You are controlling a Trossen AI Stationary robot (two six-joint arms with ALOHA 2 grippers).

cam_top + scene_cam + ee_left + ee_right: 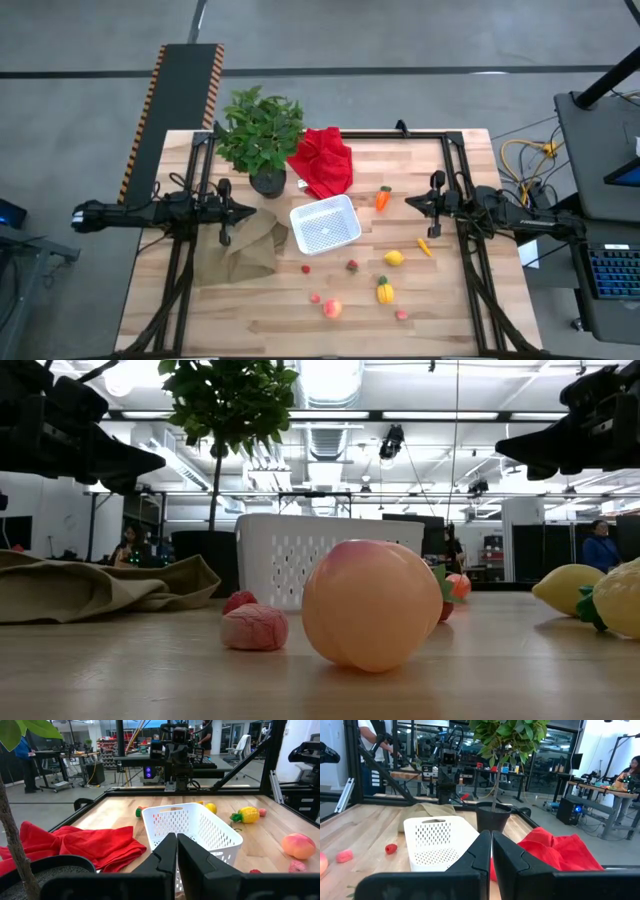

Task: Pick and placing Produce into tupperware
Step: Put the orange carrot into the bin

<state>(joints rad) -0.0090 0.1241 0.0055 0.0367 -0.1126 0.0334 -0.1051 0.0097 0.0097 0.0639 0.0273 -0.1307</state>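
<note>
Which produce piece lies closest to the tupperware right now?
The small red berry, just off the white tupperware's front left corner; the other pieces lie farther.

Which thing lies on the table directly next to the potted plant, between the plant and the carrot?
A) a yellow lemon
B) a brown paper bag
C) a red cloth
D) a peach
C: in the high view the red cloth lies bunched right beside the potted plant, with the carrot on its far side; the paper bag sits on the plant's other side, by the left arm.
</note>
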